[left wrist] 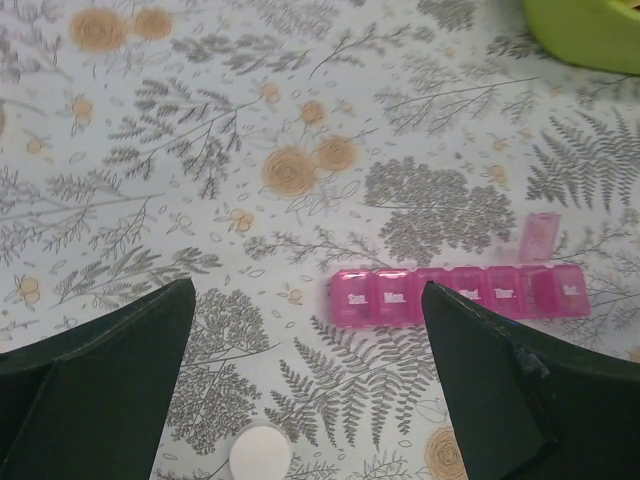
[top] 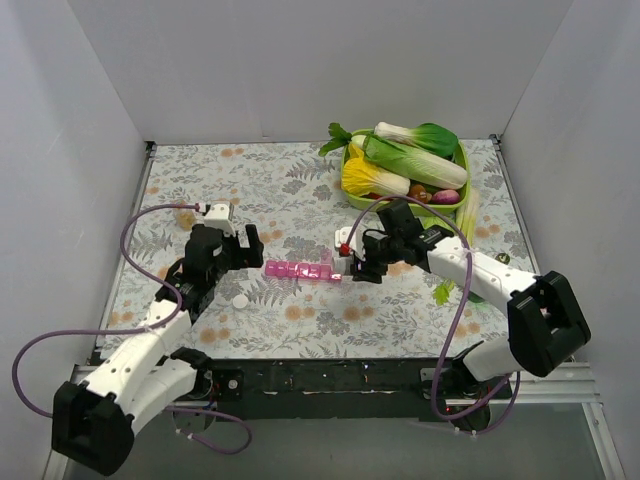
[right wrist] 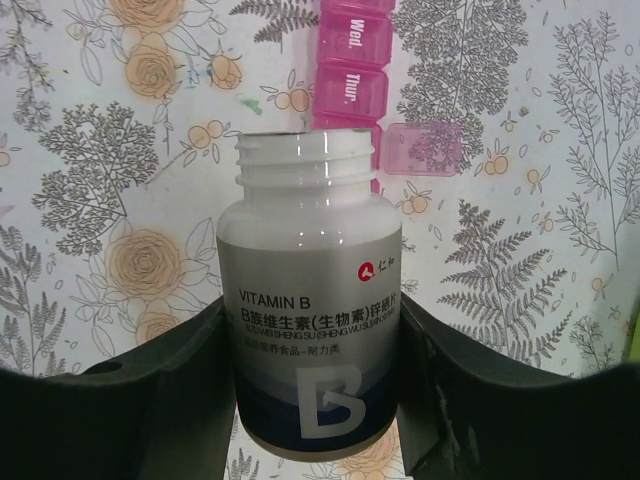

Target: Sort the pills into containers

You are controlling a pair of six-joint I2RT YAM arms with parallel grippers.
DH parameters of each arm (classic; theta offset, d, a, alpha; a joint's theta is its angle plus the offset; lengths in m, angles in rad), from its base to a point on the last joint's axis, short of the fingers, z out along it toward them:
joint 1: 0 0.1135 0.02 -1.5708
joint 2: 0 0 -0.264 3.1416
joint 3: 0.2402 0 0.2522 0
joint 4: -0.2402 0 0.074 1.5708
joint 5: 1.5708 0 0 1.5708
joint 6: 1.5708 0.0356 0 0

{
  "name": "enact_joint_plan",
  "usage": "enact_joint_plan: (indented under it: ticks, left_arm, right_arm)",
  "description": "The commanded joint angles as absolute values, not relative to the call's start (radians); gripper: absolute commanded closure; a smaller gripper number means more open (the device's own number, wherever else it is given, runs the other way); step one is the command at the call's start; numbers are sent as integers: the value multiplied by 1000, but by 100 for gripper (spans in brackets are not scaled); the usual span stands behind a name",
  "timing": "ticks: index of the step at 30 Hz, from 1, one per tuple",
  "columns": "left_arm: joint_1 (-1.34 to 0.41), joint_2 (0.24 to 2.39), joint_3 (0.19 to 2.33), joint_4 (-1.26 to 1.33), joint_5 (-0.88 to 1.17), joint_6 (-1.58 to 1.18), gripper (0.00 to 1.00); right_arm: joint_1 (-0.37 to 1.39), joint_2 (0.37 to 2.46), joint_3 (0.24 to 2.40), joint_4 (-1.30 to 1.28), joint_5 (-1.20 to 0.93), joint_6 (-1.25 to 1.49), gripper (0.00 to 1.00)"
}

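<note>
Your right pincer [right wrist: 312, 325] grips the uncapped bottle [right wrist: 305, 230], its mouth just ahead, by the pill organizer [right wrist: 350, 70]. Your left pincer [left wrist: 308, 320] gapes empty. No pills look sorted yet.

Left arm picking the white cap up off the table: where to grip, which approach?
Pinch the white cap across its round rim, coming straight down from above. It looks to lie flat on the table, a low disc with bare cloth around it. The left tool is open wider than it.

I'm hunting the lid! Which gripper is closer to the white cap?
Left. The white cap lies close by the left gripper; the right gripper is past the pill organizer.
</note>
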State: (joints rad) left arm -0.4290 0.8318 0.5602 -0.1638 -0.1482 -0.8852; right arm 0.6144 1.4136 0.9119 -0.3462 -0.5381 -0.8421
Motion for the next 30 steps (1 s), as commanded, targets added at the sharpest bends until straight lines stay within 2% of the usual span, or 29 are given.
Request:
enact_joint_plan:
  ticks: [1,30]
  left_arm:
    - [-292,909,598,-175,60,-934,2]
    - [-267,879,588,-170,74,-930,2]
  right_arm:
    - [635,1440,991,-402,-431,-865,93]
    - [693,1686,1196,-557,-272,-776,95]
